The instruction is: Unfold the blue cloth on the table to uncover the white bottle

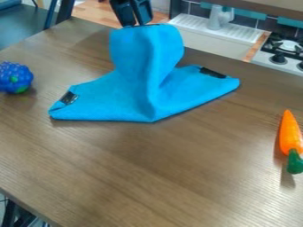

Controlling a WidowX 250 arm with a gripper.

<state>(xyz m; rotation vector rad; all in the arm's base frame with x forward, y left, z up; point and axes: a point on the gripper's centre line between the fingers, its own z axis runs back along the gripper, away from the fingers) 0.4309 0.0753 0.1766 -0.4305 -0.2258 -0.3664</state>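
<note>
At the top of the camera view, left of centre, the black gripper (pixel 137 23) is shut on the upper edge of a blue cloth (pixel 145 80). The cloth's middle stands up in a tall fold beneath the gripper, while its lower part spreads to both sides on the brown wooden table (pixel 148 164). Black patches mark its left and right corners. A blue spiky ball (pixel 15 77) with green spots lies at the left edge. Near the right edge is an orange carrot (pixel 289 133), its green end towards the front.
Behind the table, at the upper right, are a white sink unit with a tap (pixel 220 17) and a stove (pixel 284 51) with black knobs. A dark chair-like surface (pixel 21 24) is beyond the table's left back edge.
</note>
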